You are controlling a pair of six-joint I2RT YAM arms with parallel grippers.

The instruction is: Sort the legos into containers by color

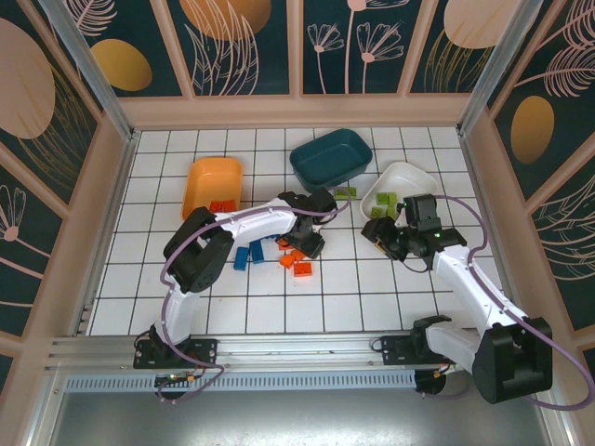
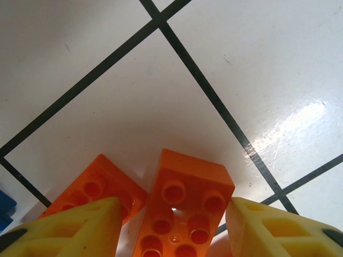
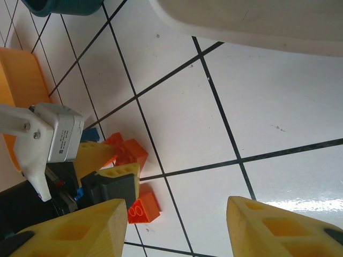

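My left gripper [image 1: 309, 243] is low over the loose bricks at mid-table. In the left wrist view it [image 2: 174, 214] stands open astride an orange-red brick [image 2: 187, 206], with a second orange-red brick [image 2: 94, 187] beside its left finger. Another orange-red brick [image 1: 303, 269] and blue bricks [image 1: 249, 253] lie close by. My right gripper [image 1: 386, 237] is open and holds nothing [image 3: 177, 209], hovering over bare tile beside the white tray [image 1: 414, 177], which holds green bricks [image 1: 383, 203]. The orange tray [image 1: 209, 177] holds orange-red bricks [image 1: 221, 206]. The dark teal tray [image 1: 330, 158] stands at the back.
One green brick [image 1: 346, 193] lies on the tiles between the teal and white trays. The right wrist view takes in the left gripper's fingers [image 3: 104, 155] with orange-red bricks [image 3: 143, 206] around them. Patterned walls enclose the tiled table [image 1: 186, 297] on three sides.
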